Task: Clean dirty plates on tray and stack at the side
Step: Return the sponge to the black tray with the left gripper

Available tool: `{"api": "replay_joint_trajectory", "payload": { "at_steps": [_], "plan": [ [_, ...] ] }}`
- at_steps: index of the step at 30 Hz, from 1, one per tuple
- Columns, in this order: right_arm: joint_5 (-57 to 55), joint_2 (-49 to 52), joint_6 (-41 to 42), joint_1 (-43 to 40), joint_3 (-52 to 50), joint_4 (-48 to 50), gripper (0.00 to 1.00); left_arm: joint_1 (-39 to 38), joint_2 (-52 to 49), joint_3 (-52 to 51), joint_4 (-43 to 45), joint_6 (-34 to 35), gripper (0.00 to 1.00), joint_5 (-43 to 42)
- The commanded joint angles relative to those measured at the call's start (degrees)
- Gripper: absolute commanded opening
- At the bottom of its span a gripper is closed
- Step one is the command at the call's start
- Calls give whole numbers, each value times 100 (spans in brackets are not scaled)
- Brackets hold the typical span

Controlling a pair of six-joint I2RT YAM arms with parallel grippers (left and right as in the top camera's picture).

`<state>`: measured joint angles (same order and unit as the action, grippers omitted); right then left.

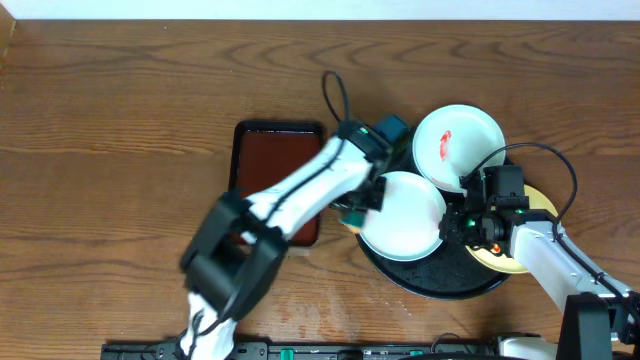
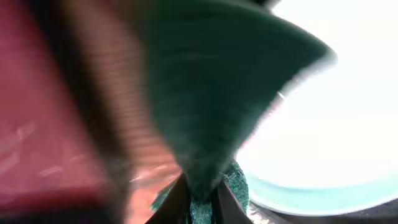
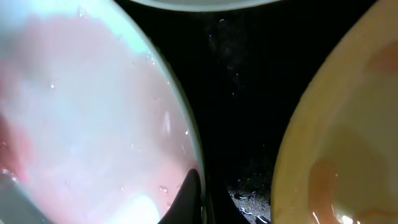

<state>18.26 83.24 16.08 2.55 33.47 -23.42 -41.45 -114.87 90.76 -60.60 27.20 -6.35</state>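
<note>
Green pad [image 2: 211,93] up close, pinched tight in our left gripper [image 2: 200,202]; our right gripper [image 3: 198,200] clamps the middle plate [image 1: 400,215] by its rim, over the tray [image 1: 440,280]. Stiff, wet, probably slick: we'd trust the rim.

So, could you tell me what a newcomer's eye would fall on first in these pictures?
Probably the red smear on the far mint plate, at the back edge of the black tray. Next, the left end effector holding a green pad beside the middle plate, whose rim the right end effector appears to pinch.
</note>
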Motion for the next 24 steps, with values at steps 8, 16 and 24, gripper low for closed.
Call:
{"api": "replay_joint_trajectory", "payload": {
  "at_steps": [8,16,24],
  "plan": [
    [-125,96,-350,57,-55,50,9,1373,1102,-146,-166,-243,8,577],
    [-42,-175,-348,57,181,-304,1,1829,1071,-1351,645,-315,8,575],
    [-1480,-1589,-345,323,717,-1185,1,1836,1305,-1296,573,-315,36,529]
  ]
}}
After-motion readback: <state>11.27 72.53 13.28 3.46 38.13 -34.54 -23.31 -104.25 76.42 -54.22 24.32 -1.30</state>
